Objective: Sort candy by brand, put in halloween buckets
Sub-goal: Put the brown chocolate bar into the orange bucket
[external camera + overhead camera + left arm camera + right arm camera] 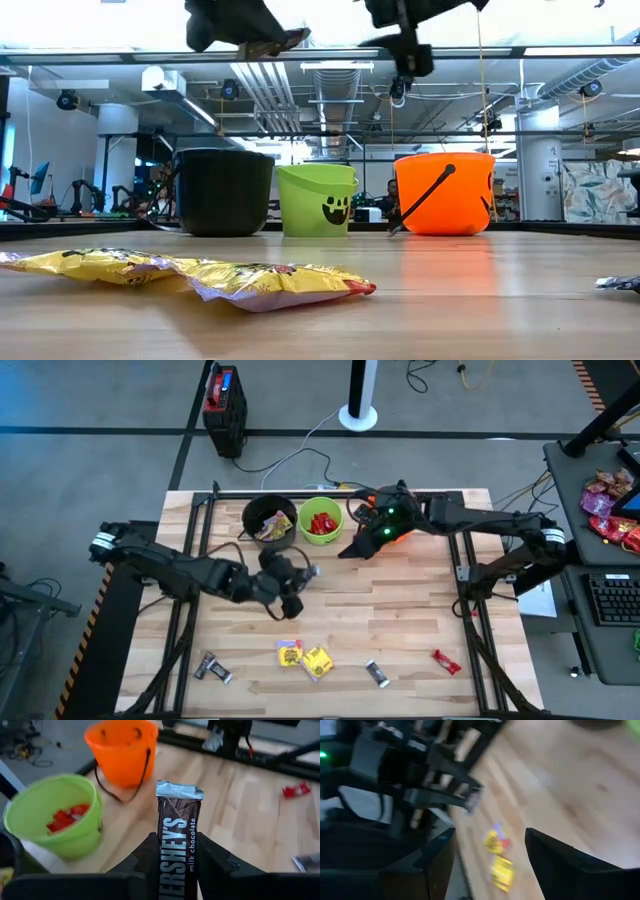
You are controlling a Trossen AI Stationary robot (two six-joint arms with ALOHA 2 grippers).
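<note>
My left gripper (290,575) is above the table's middle, shut on a dark brown Hershey's bar (177,835) with silver ends. My right gripper (358,546) is open and hovers at the orange bucket (445,192), which the right arm mostly hides in the high view. The black bucket (268,520) holds yellow packets. The lime green bucket (55,820) holds red bars. All three stand on their bases at the far edge. Loose candy lies near the near edge: yellow packets (290,652) (318,662), dark bars (212,668) (377,674) and a red bar (446,661). My left gripper pinches the Hershey's bar between its two fingers (150,855), one on each long side of its rear half (175,870). The bar lies along the fingers, and its silver front end (180,790) sticks out past the tips. It is lifted clear of the table, pointing to the right across the table.
The bare wooden tabletop (400,610) stretches between the buckets and the loose candy. A black frame rail (330,492) runs along the far edge behind the buckets. Pink and red bags (610,510) lie on a side desk to the right, off the table.
</note>
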